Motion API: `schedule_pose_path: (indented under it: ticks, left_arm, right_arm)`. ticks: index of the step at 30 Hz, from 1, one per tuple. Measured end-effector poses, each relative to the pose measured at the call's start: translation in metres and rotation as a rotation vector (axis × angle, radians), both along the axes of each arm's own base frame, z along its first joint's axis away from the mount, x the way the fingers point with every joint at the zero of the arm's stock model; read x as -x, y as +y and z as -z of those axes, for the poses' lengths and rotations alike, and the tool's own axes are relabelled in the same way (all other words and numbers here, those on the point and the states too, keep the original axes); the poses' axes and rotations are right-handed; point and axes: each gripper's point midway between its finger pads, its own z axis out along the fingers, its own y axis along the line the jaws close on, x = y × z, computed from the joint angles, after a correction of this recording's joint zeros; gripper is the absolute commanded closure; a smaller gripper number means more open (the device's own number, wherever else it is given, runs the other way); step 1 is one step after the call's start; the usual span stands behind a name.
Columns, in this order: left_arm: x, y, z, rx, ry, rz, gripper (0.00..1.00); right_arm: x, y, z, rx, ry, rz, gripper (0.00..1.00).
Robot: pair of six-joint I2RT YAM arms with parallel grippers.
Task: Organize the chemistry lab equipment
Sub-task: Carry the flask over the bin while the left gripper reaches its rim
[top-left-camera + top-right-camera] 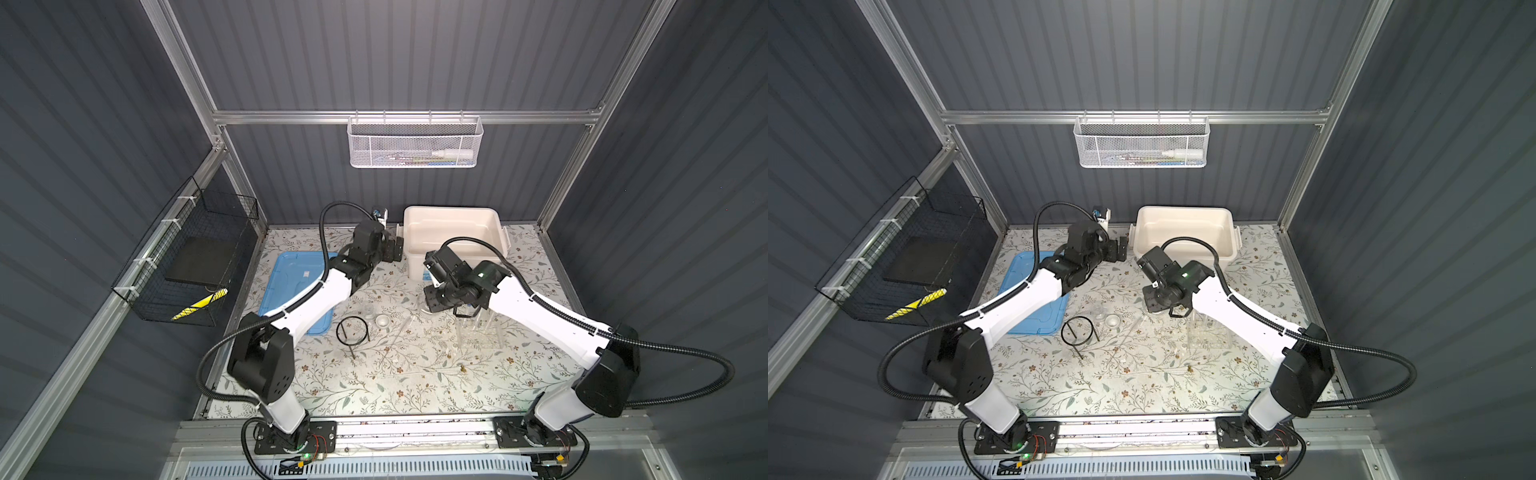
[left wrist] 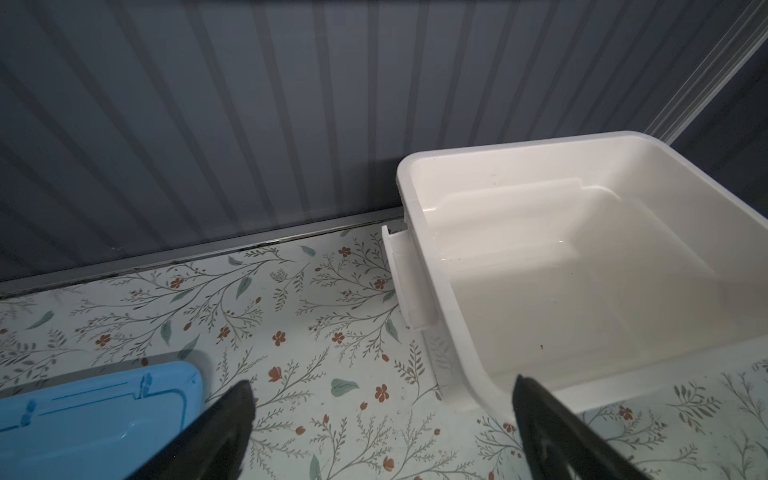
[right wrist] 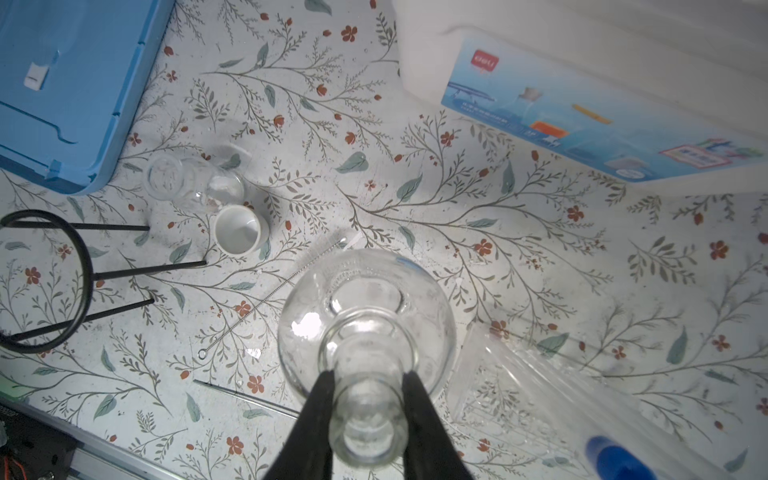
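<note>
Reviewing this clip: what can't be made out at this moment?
- Flask: top views, mostly hidden under the right gripper.
- Test tubes: right wrist view, cut off by the edge; count unclear.
- Basket contents: top views, too small, behind mesh.

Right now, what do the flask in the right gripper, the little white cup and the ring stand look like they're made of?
Flask: clear glass, glossy; the floral mat shows through it, with a bright glint. Little white cup: likely glazed ceramic, possibly plastic; opaque, smooth sheen. Ring stand: probably metal wire painted matte black; thin straight legs, no shine.
</note>
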Motion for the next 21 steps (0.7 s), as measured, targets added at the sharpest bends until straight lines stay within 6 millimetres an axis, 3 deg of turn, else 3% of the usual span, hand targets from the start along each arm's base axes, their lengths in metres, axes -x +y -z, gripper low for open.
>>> schedule_pose_path:
  ticks: [3,7,14,21]
  left_arm:
    - [-0.023,-0.015,0.004,-0.006,0.042,0.043,0.07]
    - [-0.039,-0.032,0.024,-0.021,0.114,0.097,0.11]
    - [-0.051,-0.047,0.058,-0.033,0.225,0.151,0.23]
    - [-0.055,-0.053,0.060,-0.030,0.252,0.168,0.41]
  right_arm:
    - [-0.013,-0.003,-0.015,-0.012,-0.019,0.005,0.82]
    - [-0.031,-0.009,-0.034,-0.032,-0.051,0.012,0.83]
    - [-0.060,-0.035,-0.059,-0.033,-0.098,0.051,0.83]
    - [-0.084,-0.060,-0.074,-0.032,-0.139,0.096,0.83]
